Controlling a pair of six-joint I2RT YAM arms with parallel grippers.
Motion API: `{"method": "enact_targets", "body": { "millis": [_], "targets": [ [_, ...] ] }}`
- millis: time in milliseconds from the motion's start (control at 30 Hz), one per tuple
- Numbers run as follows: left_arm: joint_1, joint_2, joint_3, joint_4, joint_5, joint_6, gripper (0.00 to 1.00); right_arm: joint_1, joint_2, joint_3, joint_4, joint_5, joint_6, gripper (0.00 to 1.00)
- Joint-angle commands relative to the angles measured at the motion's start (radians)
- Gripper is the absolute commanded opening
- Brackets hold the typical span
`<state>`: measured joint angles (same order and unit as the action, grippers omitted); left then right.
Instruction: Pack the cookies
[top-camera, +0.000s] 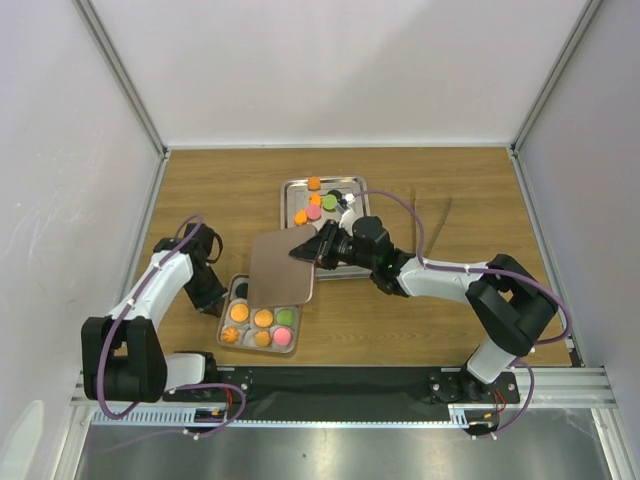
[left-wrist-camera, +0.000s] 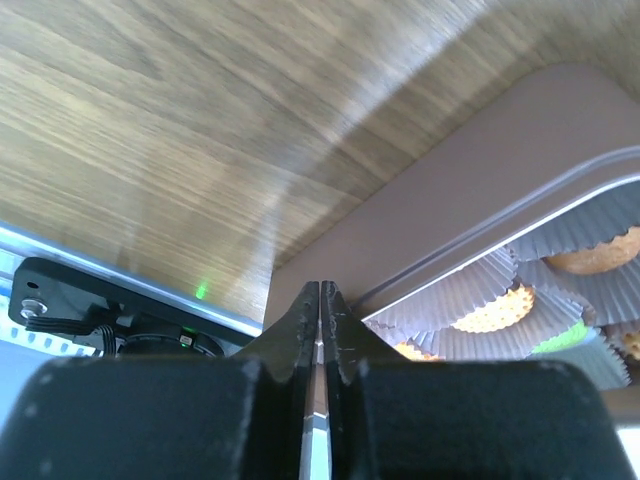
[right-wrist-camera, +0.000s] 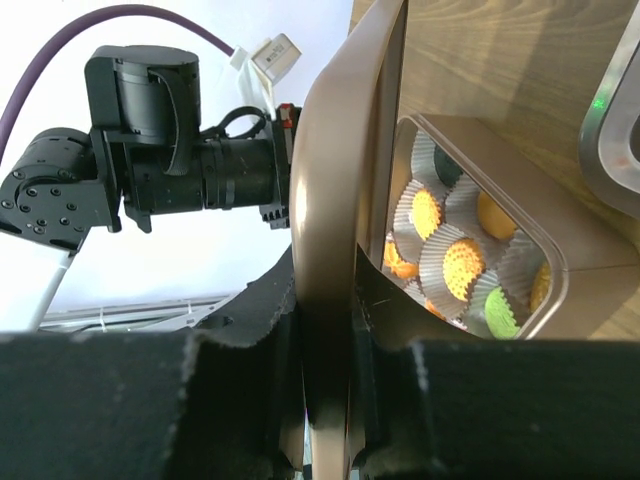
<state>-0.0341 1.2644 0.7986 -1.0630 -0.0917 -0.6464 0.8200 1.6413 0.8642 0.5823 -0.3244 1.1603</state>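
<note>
Both pairs of jaws are closed. The right jaws clamp one edge of a flat brown lid (top-camera: 283, 266), and the left jaws are pressed together on nothing. The lid hangs over the far part of the box (top-camera: 222, 338), and its right end reaches the near-left corner of the tray (top-camera: 285, 200). Whether it touches the box I cannot tell. The left jaws sit just beside the box's left wall, low over the counter (top-camera: 460, 200). Cookies (top-camera: 263, 318), orange, green and pink, lie in white paper cups in the box's uncovered near rows. More cookies (top-camera: 314, 212) cluster on the tray's far half.
</note>
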Motion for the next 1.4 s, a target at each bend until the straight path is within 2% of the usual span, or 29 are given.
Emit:
{"method": "enact_targets", "body": {
  "millis": [0, 267, 333, 433, 567, 633, 733, 833, 1033, 1133, 1367],
  "targets": [
    [-0.03, -0.002, 0.004, -0.023, 0.063, 0.014, 0.06, 0.011, -0.044, -0.002, 0.096, 0.025, 0.024, 0.0],
    [-0.067, -0.026, -0.009, -0.037, 0.076, 0.021, 0.01, 0.04, -0.026, 0.004, 0.106, 0.053, 0.033, 0.0],
    [-0.067, -0.039, -0.001, -0.052, 0.035, 0.024, 0.05, 0.05, -0.017, 0.006, 0.114, 0.058, 0.041, 0.0],
    [-0.067, -0.06, 0.039, -0.09, -0.054, 0.014, 0.21, 0.07, -0.011, -0.007, 0.139, 0.076, 0.052, 0.0],
    [-0.055, -0.074, 0.115, -0.111, -0.135, 0.005, 0.49, 0.091, 0.003, -0.019, 0.174, 0.099, 0.081, 0.0],
    [-0.024, -0.076, 0.178, -0.111, -0.16, 0.007, 0.59, 0.11, 0.008, -0.017, 0.185, 0.117, 0.087, 0.0],
    [0.031, -0.076, 0.254, -0.091, -0.168, 0.024, 0.66, 0.149, 0.023, -0.016, 0.197, 0.153, 0.101, 0.0],
    [0.115, -0.068, 0.294, -0.054, -0.114, 0.05, 0.74, 0.185, 0.057, -0.01, 0.229, 0.185, 0.131, 0.0],
    [0.168, -0.077, 0.292, 0.055, 0.084, 0.131, 0.85, 0.246, 0.118, -0.01, 0.289, 0.251, 0.17, 0.0],
    [0.168, -0.085, 0.274, 0.095, 0.183, 0.155, 0.88, 0.258, 0.137, -0.027, 0.333, 0.269, 0.182, 0.0],
    [0.161, -0.114, 0.206, 0.138, 0.282, 0.177, 0.89, 0.261, 0.172, -0.054, 0.376, 0.288, 0.199, 0.0]
  ]
}}
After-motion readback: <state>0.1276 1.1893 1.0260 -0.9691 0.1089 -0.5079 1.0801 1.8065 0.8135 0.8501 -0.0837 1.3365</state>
